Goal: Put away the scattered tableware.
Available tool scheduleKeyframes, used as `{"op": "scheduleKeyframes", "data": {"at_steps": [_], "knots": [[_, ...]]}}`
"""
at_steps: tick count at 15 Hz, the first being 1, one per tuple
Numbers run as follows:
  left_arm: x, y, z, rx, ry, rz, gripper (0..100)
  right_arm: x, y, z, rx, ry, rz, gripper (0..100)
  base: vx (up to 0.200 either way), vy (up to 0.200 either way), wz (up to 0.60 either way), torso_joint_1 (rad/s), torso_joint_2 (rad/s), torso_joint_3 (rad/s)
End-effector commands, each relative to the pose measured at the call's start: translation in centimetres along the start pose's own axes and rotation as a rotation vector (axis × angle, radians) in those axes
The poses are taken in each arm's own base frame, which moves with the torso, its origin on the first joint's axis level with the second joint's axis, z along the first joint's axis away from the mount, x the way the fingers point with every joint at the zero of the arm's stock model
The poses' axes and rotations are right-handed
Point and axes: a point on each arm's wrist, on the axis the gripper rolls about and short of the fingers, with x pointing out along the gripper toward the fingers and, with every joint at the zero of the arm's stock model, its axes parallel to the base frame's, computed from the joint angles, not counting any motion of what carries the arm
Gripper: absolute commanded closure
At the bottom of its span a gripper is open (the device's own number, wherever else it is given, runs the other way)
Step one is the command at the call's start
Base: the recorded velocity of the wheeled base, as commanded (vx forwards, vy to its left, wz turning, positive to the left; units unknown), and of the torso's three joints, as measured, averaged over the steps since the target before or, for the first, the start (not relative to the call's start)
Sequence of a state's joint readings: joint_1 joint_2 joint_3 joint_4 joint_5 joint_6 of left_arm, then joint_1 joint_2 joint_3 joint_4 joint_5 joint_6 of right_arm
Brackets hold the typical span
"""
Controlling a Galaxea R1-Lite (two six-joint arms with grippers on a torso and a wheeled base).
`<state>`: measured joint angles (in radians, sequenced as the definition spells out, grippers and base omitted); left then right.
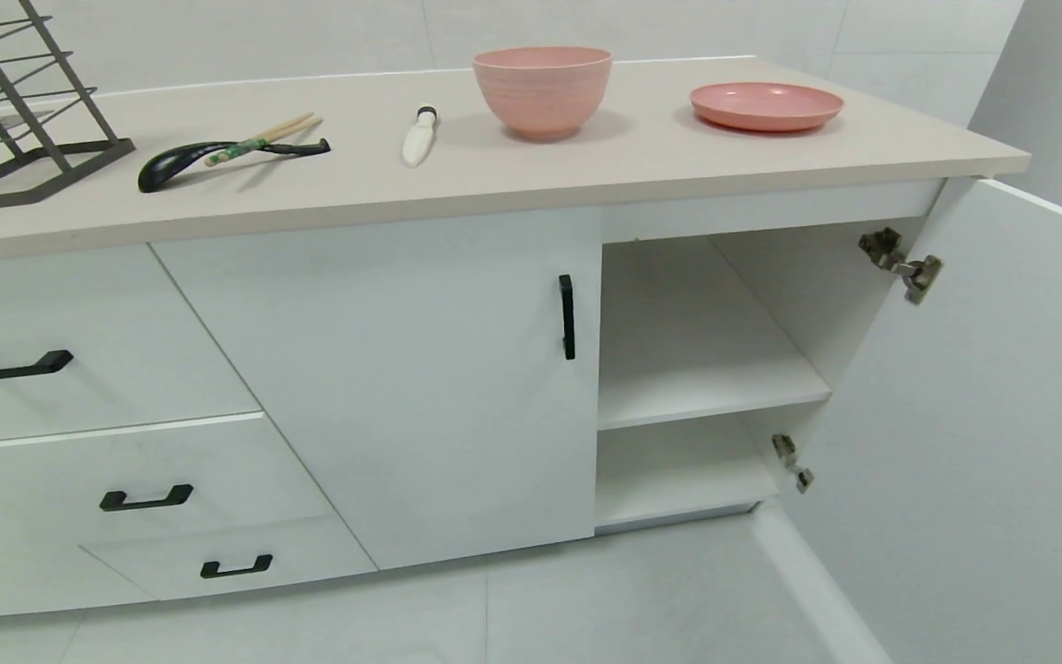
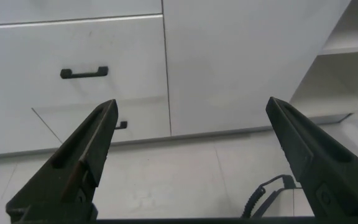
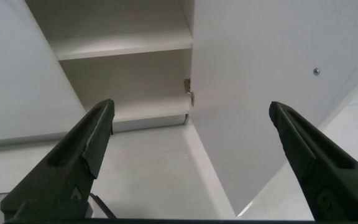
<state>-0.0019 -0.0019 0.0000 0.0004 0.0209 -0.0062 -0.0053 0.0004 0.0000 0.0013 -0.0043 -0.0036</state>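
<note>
We see the scattered tableware lying on the long beige desk (image 1: 642, 157) that tops a white cabinet. Toward the far right sits a shallow pink plate (image 1: 766, 105), and to its left, well apart, a deep pink bowl (image 1: 542, 90) stands upright. Left of the bowl lies a small white utensil with a black end (image 1: 419, 136). Further left a black spoon (image 1: 218, 157) lies on the desk, with a pair of wooden chopsticks (image 1: 264, 140) resting across its handle. At the far left edge stands a black wire rack (image 1: 24, 138). Below the desk, the right-hand white cabinet door (image 1: 973, 415) is swung open, showing a white shelf (image 1: 697, 369) with a lower compartment beneath it. The middle door (image 1: 402, 387) is closed and carries a black bar handle (image 1: 567, 316). On the left are white drawers (image 1: 98, 341) with black handles. Our left claw (image 2: 191, 106) is held higher than the desk top in front of the drawers, released, its two dark fingers (image 2: 89, 149) spread wide. Our right claw (image 3: 191, 104) is held high before the open compartment, beside the open door, likewise released with fingers wide apart.
</note>
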Motion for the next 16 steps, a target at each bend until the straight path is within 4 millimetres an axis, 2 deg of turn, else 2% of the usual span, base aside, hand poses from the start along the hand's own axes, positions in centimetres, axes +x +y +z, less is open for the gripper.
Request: {"op": "scheduleKeyframes", "data": {"at_steps": [1,3,10,16], "knots": [[0.01,0.0,0.01,-0.005,0.001,0.006,0,0.0,0.0,0.0,-0.001,0.0,0.0,0,0.0,-0.2,0.0,0.007,0.0,0.002],[0.01,0.01,0.01,-0.012,0.001,0.009,0,0.0,0.0,0.0,0.001,0.0,0.0,0,0.0,-0.2,0.0,0.0,0.0,0.0],[0.01,0.07,0.04,-0.04,-0.003,0.036,0,0.0,0.0,0.0,-0.003,0.0,0.0,0,0.0,0.0,0.0,0.0,0.0,0.0],[0.01,0.08,0.04,-0.041,-0.003,0.035,0,0.0,0.0,0.0,-0.001,0.0,0.0,0,0.2,0.0,0.0,-0.002,0.0,0.0]]}}
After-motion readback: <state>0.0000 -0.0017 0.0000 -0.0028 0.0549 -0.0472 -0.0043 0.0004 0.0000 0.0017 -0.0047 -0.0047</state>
